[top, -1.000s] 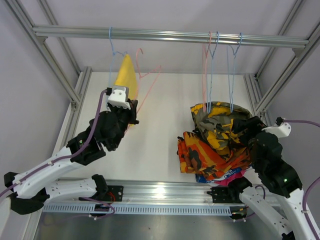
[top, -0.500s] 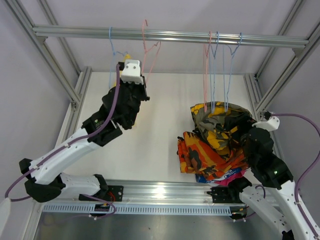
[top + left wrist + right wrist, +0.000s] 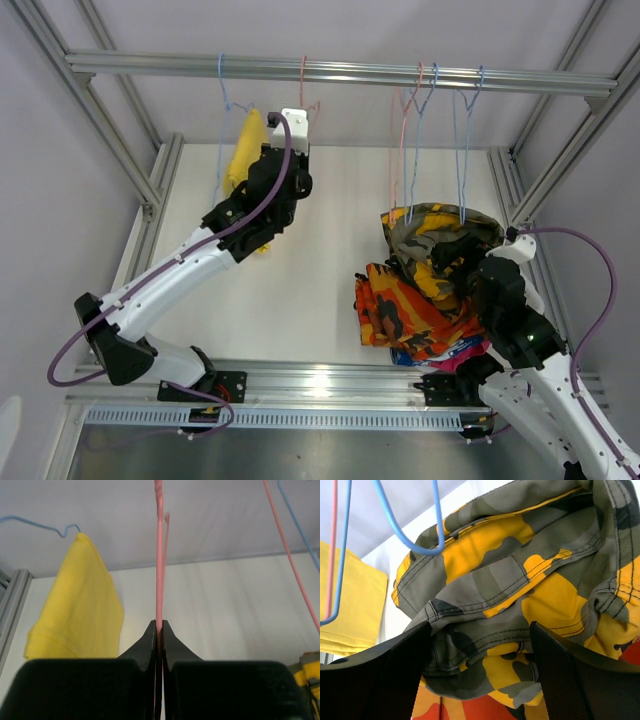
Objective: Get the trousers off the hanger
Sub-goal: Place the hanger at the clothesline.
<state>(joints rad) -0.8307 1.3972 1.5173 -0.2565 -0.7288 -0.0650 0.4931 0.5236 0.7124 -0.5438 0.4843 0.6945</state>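
Left pincer: clamped on pink hanger.
Right pincer: spread wide, empty.
Yellow trousers: likely soft, light; pinch the draped fold.

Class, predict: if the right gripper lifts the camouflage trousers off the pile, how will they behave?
Probably floppy: the camouflage trousers lie crumpled in soft folds on the pile. They would likely sag either side of a pinch, as nothing stiff shows. The thick stitched seams suggest cloth that grips rather than slips.
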